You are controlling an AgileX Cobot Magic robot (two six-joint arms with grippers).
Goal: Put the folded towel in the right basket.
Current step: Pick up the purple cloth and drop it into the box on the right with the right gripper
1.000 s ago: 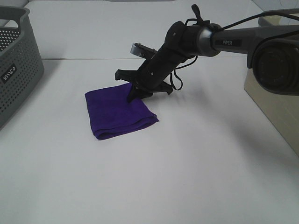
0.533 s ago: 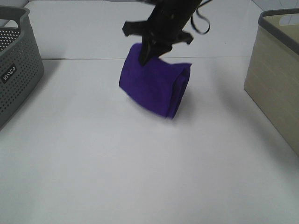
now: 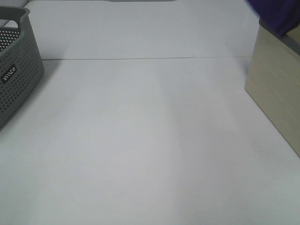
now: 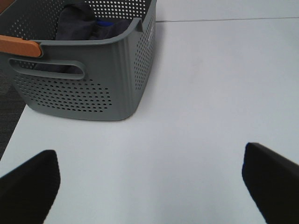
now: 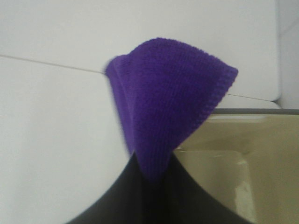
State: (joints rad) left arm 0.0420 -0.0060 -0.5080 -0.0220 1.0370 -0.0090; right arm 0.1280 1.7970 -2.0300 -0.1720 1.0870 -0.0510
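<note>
The folded purple towel (image 5: 163, 102) hangs pinched in my right gripper (image 5: 152, 175), which is shut on it. In the right wrist view it hangs over the near rim of the beige right basket (image 5: 233, 154). In the high view only a purple corner of the towel (image 3: 276, 14) shows at the top right, above the beige basket (image 3: 276, 89); the right gripper itself is out of that view. My left gripper (image 4: 149, 179) is open and empty, its dark fingers (image 4: 28, 184) well above the table near the grey basket.
A grey perforated basket (image 3: 16, 70) stands at the left edge; in the left wrist view the grey basket (image 4: 88, 74) holds dark cloth. The white table (image 3: 140, 140) lies between the two baskets.
My right gripper lifted the towel off the table and carried it up and to the right, out of the high view's middle to above the beige basket.
</note>
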